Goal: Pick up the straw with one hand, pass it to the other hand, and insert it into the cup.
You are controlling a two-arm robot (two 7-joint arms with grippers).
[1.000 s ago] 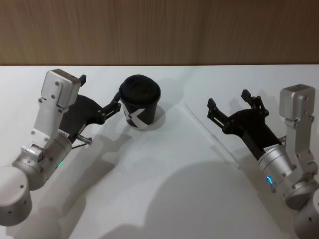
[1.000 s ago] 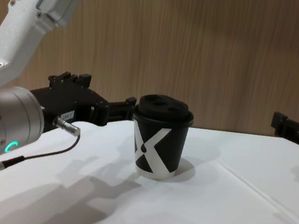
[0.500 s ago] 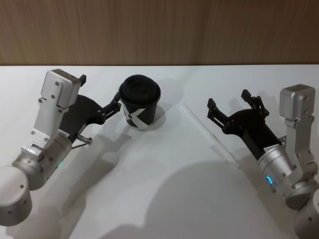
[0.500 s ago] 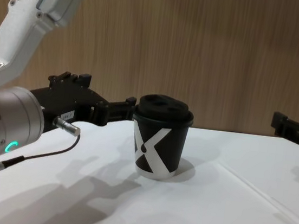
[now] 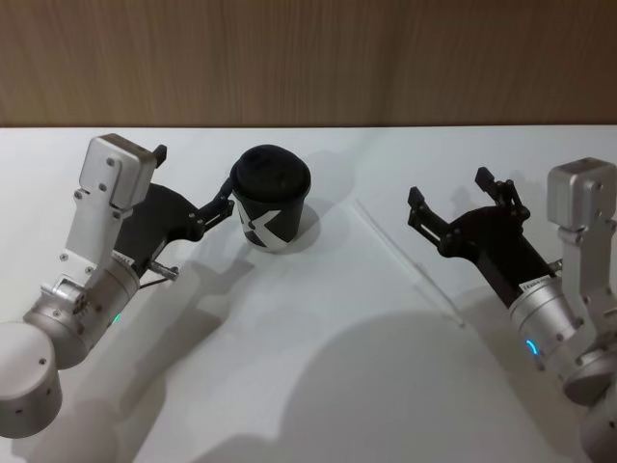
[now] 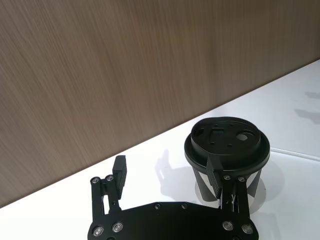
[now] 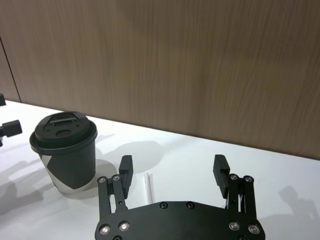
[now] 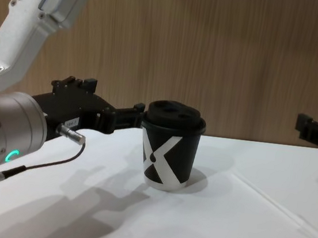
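Currently we see the straw [image 5: 395, 247] lying flat on the white worktop [image 5: 308, 328], to the right of the cup [image 5: 270, 201] and apart from it, with nothing holding it. Our right gripper [image 5: 448, 186] hangs above the worktop close by the straw with its jaws wide open. Our left gripper [image 5: 196, 176] sits on the cup's left, jaws open too, one finger just beside the lidded rim.

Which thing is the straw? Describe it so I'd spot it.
On the white table, the black cup stands by the left gripper; look from it toward the open right gripper. The straw lies flat there, running diagonally. It alone is thin, straight and white, nearly blending into the table.
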